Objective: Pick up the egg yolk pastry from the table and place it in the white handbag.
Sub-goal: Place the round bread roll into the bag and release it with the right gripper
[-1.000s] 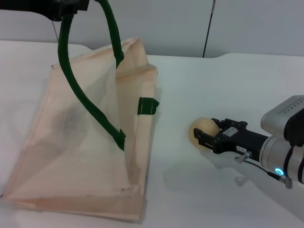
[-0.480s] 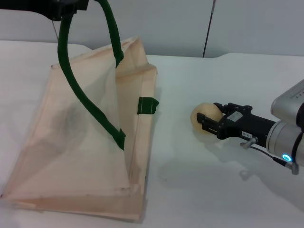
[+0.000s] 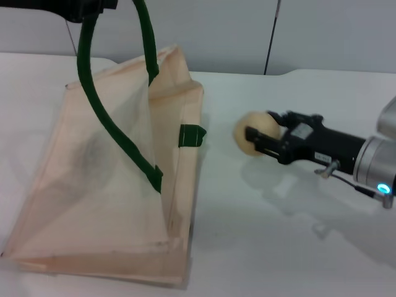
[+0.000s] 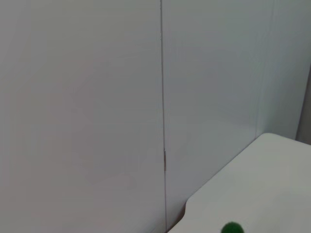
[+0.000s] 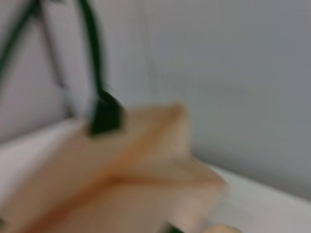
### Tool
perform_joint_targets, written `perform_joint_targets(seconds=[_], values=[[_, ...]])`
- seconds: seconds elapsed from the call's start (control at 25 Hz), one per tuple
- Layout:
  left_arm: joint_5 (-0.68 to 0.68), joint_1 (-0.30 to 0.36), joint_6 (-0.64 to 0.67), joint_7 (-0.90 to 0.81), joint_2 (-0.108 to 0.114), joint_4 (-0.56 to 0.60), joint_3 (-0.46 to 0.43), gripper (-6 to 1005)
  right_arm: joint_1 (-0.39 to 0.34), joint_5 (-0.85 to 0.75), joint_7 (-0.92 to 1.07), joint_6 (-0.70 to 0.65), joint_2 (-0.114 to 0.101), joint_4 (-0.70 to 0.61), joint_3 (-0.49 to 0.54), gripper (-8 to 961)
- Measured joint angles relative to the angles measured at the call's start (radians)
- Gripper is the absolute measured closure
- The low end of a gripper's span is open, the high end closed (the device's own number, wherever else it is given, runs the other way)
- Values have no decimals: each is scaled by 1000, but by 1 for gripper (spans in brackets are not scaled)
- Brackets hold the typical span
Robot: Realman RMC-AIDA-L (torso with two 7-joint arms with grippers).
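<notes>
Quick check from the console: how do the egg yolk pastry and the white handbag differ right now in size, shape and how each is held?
The egg yolk pastry is a small round ball; the white handbag is a large, flat-sided fabric tote. The pastry sits clamped in the right gripper; the handbag hangs by a green handle from the left gripper, its base on the table. Both are pale cream.

Right gripper (image 3: 255,137) grips egg yolk pastry (image 3: 250,131) (beside white handbag (image 3: 105,185))
</notes>
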Motion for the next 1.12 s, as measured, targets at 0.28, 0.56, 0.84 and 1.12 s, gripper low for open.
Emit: perform_joint_targets(seconds=[0.28,0.56,0.84,1.12], values=[[-1,-25,0,-1,2,15,0,866,141,-103,78,257,43,-187,10,379],[-1,-54,-9,-12,3,39,0,865,283,-128,92,506,170,-558,73,389],[-4,-60,-12,-15,1,44,1,863,323,-133,84,572,185,-605,84,393],[-9,-63,-12,-16,-1,44,10,862,368,-172,37,573,222,-658,91,396]])
